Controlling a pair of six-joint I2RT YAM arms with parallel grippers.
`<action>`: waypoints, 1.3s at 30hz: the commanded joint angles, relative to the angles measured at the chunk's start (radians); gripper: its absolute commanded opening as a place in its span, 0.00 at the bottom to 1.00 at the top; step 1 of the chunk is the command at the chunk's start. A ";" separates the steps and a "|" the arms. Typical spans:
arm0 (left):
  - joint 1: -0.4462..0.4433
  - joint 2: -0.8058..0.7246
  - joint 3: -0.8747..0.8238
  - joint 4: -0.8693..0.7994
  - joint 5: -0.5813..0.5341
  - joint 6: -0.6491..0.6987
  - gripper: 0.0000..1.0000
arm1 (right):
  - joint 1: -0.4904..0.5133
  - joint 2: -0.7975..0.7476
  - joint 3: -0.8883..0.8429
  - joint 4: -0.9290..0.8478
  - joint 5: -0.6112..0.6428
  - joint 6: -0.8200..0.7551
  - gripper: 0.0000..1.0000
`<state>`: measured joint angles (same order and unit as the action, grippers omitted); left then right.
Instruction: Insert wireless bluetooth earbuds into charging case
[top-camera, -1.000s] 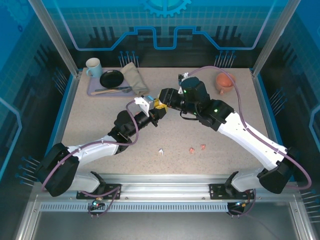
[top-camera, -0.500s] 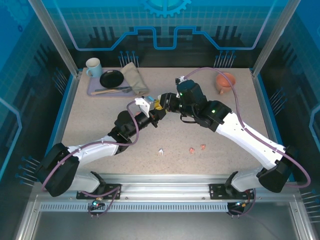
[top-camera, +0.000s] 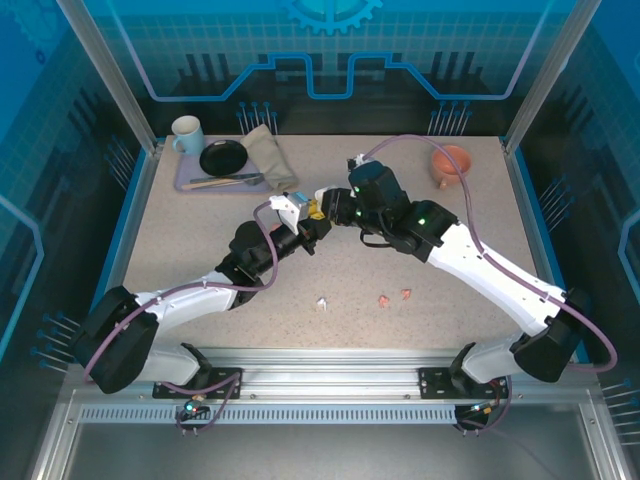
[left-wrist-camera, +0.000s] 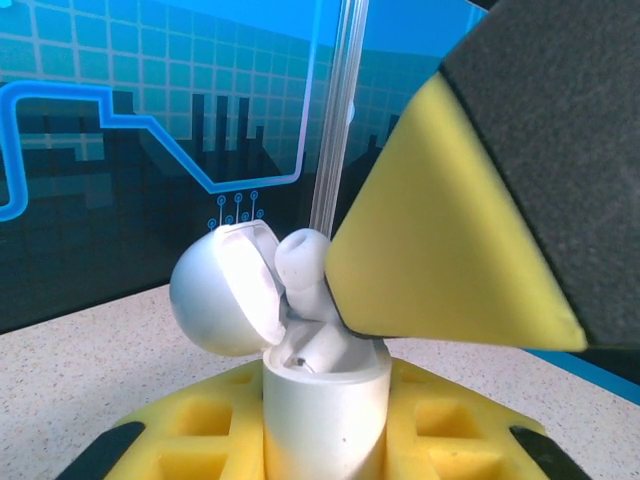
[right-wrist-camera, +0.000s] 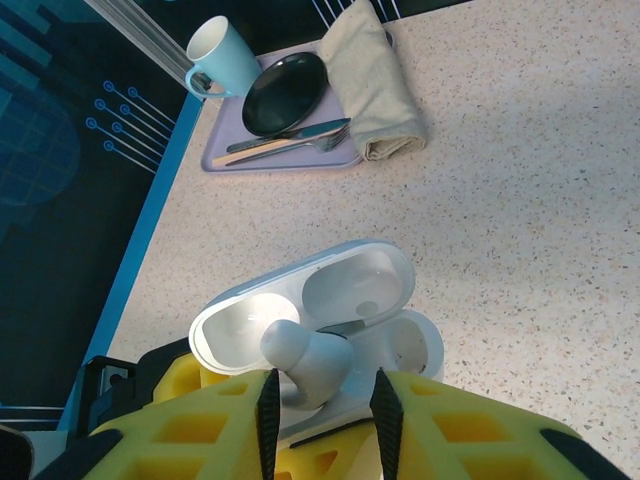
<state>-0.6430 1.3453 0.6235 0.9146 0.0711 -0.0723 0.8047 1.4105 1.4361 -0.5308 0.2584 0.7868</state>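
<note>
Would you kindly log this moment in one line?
left gripper: shut on open charging case | right gripper: part open by white earbud | earbud: at case opening, unseated

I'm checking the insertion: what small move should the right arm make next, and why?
Probably push the earbud a little deeper into the case. The right gripper is part open by it, not gripping it. Its stem looks partly inside the open case, yet its head stands above the rim. The left gripper clamps the case.
</note>
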 joint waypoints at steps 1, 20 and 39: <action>-0.006 -0.034 -0.008 0.054 0.047 0.014 0.00 | 0.007 0.033 0.034 0.026 0.014 -0.033 0.33; -0.007 -0.027 -0.010 0.043 0.053 0.006 0.00 | 0.010 0.013 0.003 0.144 -0.058 -0.068 0.34; -0.007 -0.054 -0.025 0.030 0.035 0.016 0.00 | 0.004 -0.019 -0.090 0.160 -0.059 -0.068 0.32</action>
<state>-0.6464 1.3319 0.6029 0.8955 0.0921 -0.0723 0.8047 1.4120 1.3685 -0.3622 0.1833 0.7212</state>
